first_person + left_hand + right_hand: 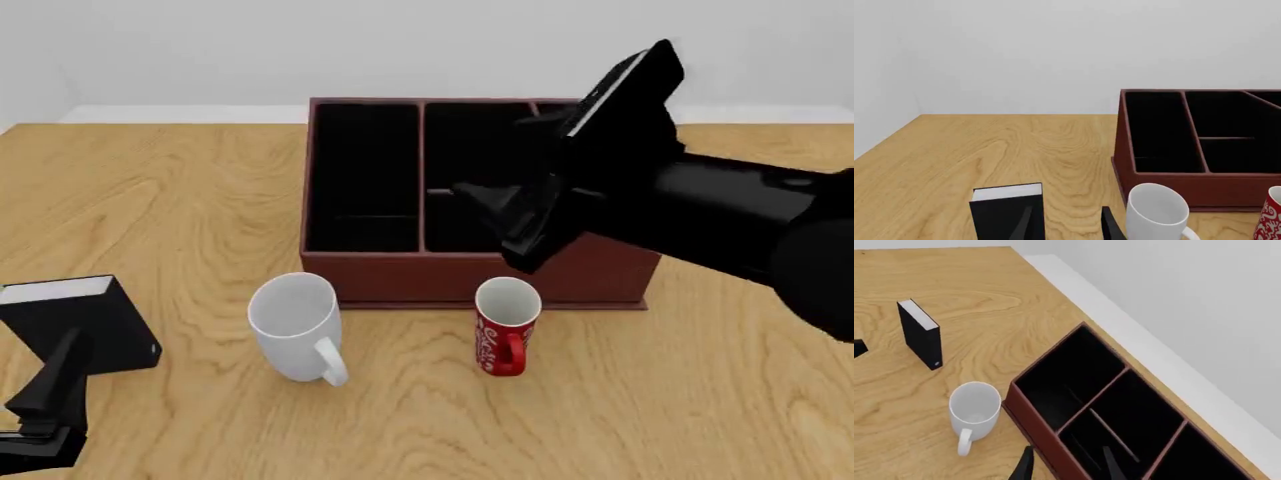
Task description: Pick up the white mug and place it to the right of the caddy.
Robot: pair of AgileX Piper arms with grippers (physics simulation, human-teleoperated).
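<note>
- Right gripper (514, 232): fingers are seen parted, nothing between them, held over the front part of the caddy (400, 275).
- Left gripper (54, 385): fingers parted, empty, at the near left table (187, 180) edge beside one black box (74, 320).
- Counted: two mugs, one caddy.
- White mug (296, 318): upright before the caddy's front wall, left of the red mug (505, 326), apart from both grippers.

The wooden table (200, 190) carries four things. The caddy (400, 280) sits at the middle, toward the far edge. Just near of its front wall stand the white mug (296, 325), upright with its handle toward the near side, and to its right the red mug (505, 328). A black box (74, 322) stands well apart at the near left.
</note>
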